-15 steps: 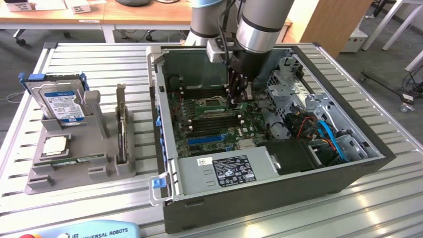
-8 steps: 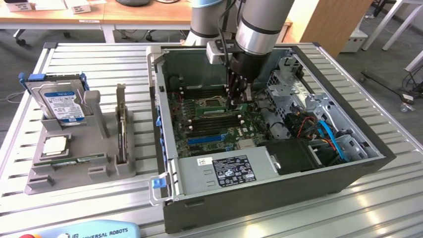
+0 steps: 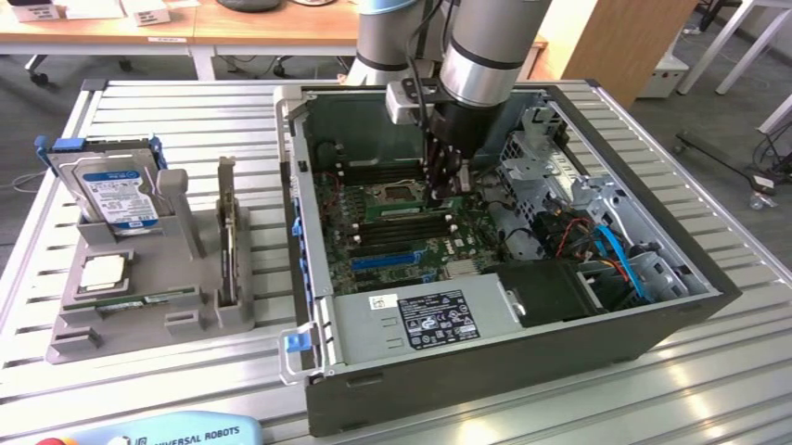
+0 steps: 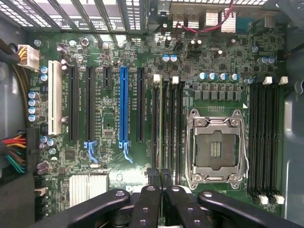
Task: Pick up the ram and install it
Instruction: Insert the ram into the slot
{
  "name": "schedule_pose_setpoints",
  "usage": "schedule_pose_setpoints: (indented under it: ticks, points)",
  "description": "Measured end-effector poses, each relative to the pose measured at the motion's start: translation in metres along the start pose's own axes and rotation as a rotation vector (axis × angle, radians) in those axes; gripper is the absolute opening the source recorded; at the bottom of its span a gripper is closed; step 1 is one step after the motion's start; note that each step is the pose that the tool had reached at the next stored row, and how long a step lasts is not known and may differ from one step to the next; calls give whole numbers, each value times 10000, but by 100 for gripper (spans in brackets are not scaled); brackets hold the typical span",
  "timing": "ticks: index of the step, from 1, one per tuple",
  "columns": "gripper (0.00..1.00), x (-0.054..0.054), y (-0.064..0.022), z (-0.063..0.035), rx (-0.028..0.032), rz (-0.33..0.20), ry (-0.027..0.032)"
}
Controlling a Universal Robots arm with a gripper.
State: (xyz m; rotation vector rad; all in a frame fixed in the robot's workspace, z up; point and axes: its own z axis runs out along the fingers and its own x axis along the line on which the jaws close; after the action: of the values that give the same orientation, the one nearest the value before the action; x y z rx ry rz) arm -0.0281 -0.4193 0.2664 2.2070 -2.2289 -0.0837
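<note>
- A silver ribbed aluminium worktop (image 3: 173, 102) of long parallel slats fills most of the exterior view.
- Pale glare (image 3: 711, 371) lies on the slats towards the exterior view's lower right.
- Behind it stand light brown wooden desks (image 3: 248, 32) on white legs (image 3: 204, 63), with small white boxes (image 3: 155, 11) on top.
- A tan wooden panel (image 3: 632, 42) stands upright at the back, towards the exterior view's right.
- The grey floor (image 3: 730, 102) beyond carries white metal furniture legs (image 3: 743, 37) and loose black cables (image 3: 730, 153).
</note>
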Motion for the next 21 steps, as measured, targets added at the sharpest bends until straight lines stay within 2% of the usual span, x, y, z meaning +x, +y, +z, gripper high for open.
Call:
schedule_pose_setpoints:
  ticks: [21]
  points:
    - [11, 3, -4, 109, 0, 0, 6]
